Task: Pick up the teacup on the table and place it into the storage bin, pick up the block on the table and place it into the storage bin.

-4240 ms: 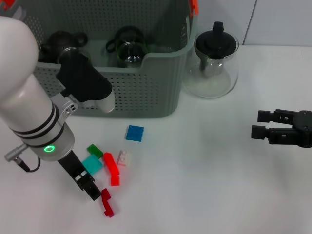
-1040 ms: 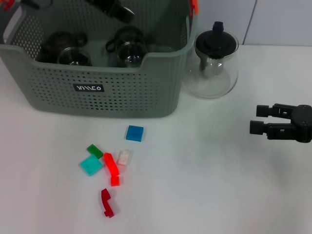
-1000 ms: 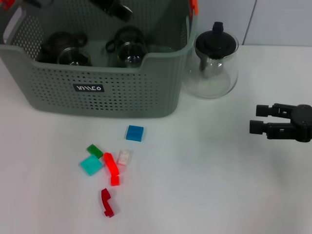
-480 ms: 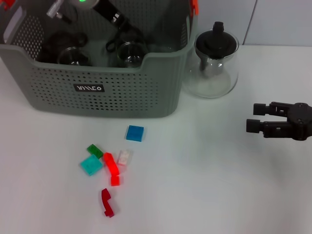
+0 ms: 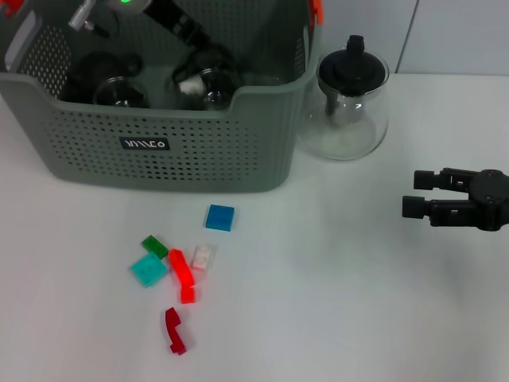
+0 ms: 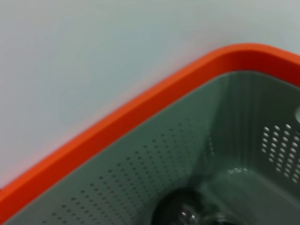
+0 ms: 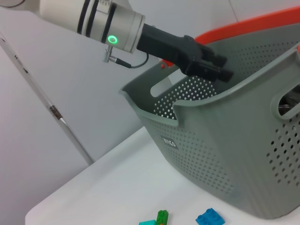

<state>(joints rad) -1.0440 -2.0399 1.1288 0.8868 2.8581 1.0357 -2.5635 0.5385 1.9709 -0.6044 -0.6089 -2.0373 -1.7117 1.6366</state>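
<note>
White table (image 5: 334, 302) with the storage bin (image 5: 199, 159) at the back left, a couple of glass teacups (image 5: 208, 83) already inside. Loose blocks (image 5: 181, 274) are on the tabletop in front, so I'd guess that half isn't finished. Left gripper (image 5: 189, 40) is over the bin, can't tell its fingers. Right gripper (image 5: 409, 196) sits spread, empty.

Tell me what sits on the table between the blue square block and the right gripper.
Nothing: in the head view, the white table is bare from the blue square block across to the right gripper, which hangs at the right edge.
</note>
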